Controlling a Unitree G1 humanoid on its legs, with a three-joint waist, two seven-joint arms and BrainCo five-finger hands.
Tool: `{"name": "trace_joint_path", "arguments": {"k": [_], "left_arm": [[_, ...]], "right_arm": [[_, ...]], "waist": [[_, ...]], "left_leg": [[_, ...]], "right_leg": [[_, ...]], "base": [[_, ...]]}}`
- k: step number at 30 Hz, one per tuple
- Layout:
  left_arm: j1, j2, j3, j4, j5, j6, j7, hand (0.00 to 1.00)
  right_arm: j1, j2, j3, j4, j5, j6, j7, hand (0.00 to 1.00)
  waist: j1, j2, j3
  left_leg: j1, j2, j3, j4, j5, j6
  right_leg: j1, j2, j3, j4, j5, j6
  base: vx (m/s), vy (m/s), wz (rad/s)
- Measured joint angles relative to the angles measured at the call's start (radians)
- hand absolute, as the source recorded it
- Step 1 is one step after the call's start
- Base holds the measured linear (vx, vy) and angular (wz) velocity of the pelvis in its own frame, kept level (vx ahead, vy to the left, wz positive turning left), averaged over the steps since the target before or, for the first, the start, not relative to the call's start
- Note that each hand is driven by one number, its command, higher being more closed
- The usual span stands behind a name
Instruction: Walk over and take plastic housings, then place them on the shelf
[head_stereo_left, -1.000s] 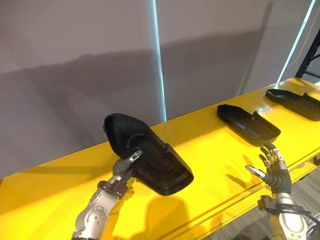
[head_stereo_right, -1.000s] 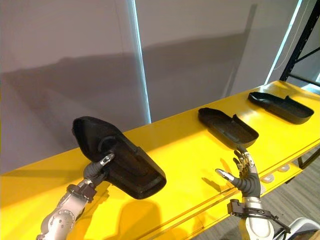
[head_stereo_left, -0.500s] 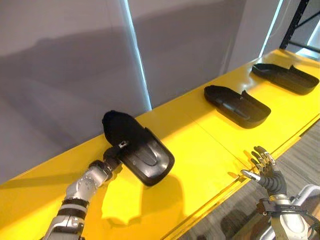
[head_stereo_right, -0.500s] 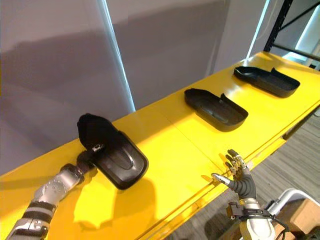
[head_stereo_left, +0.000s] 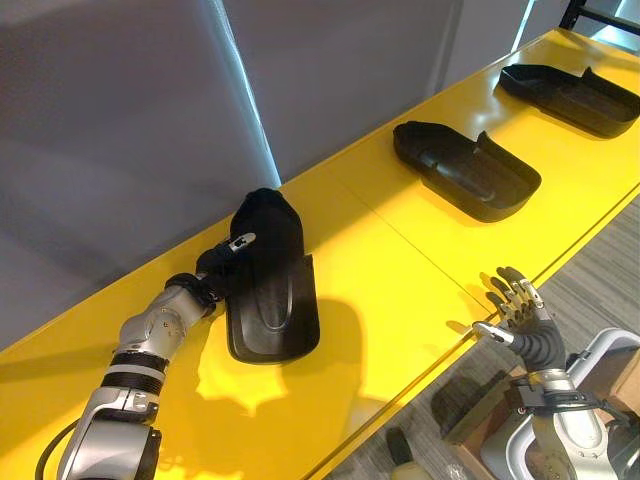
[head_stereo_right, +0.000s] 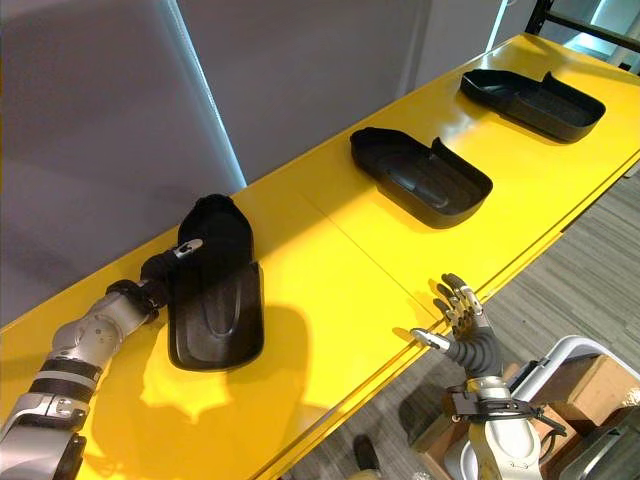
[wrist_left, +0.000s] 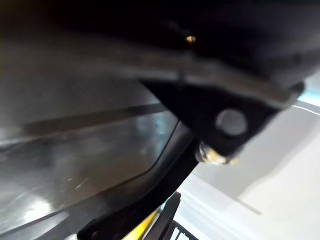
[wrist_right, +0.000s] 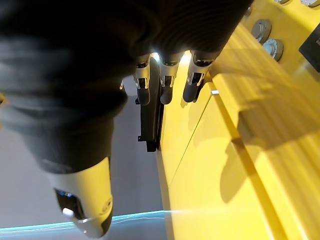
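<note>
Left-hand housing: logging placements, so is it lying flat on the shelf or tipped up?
Tipped up, it seems: the housing's far end is still raised, reaching above the shelf's back edge, left hand gripping one end.

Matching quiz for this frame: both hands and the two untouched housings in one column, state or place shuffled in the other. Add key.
1. left hand
2. right hand
3. middle housing
4. rightmost housing

A. fingers spread, holding nothing, by the shelf front edge
B. lies free between two others
C. grips the nearest housing
D. lies free at the shelf's right end

Pairs: 1-C, 2-A, 3-B, 4-D
</note>
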Motion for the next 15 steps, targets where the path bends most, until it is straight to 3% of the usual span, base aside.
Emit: {"name": "trace_joint_path", "arguments": {"k": [3,8,12,15], "left_arm": [[0.0,-0.001,-0.006,-0.004,-0.021,0.0,0.03,0.0],[0.002,-0.021,-0.022,-0.013,-0.071,-0.007,0.141,0.0],[0.029,-0.059,0.003,-0.039,-0.14,-0.038,0.209,0.0],[0.064,-0.101,0.015,-0.076,-0.145,-0.088,0.256,0.0]], "right_arm": [[0.001,0.0,0.009,-0.002,0.0,-0.002,-0.002,0.0],[0.011,0.008,0.029,0.0,0.0,-0.002,-0.009,0.0],[0.018,0.019,0.042,0.005,-0.001,-0.015,-0.021,0.0],[0.032,0.038,0.049,0.018,-0.003,-0.039,-0.032,0.0]], "waist": [[0.0,0.0,0.0],[-0.006,0.001,0.001],[-0.003,0.002,0.0],[-0.002,0.001,-0.005]], "left_leg": [[0.001,0.0,-0.001,0.0,0.0,0.0],[0.015,0.001,-0.022,0.0,0.0,-0.002],[0.023,0.002,-0.026,-0.005,0.002,-0.004],[0.031,0.003,-0.038,-0.009,0.003,-0.006]], "right_leg": [[0.003,0.0,-0.001,0.0,0.0,0.0],[0.03,-0.002,-0.022,-0.01,0.0,0.0],[0.043,-0.001,-0.029,-0.019,0.001,-0.001],[0.064,-0.001,-0.044,-0.034,0.002,-0.002]], "base": [[0.0,0.012,0.01],[0.0,0.026,0.1],[0.01,0.011,0.03],[0.03,0.017,0.1]]}}
